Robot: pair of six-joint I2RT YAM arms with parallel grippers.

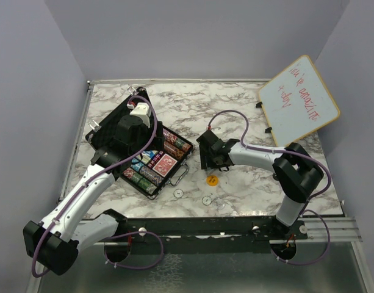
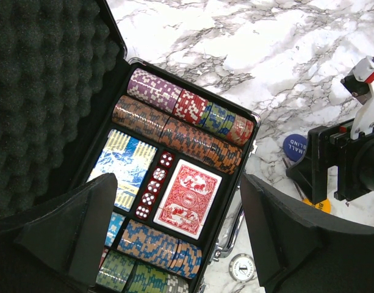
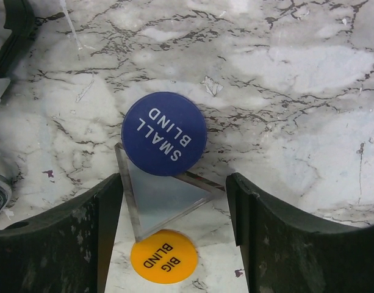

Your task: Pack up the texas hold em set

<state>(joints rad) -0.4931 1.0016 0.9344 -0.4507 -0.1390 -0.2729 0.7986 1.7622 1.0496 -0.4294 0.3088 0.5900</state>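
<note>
Bright even light, soft shadows, sharp focus

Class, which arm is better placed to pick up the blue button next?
Right: the blue button lies just ahead of the right arm's open fingers; the left arm's fingers hang over the case.

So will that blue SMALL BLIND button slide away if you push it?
Probably. The blue button looks thin, flat and stiff, so on the smooth marble table it would likely slide, not roll. Its edge seems to overlap a clear triangle, so it might tip. Lying flat, it may be hard to pinch.
</note>
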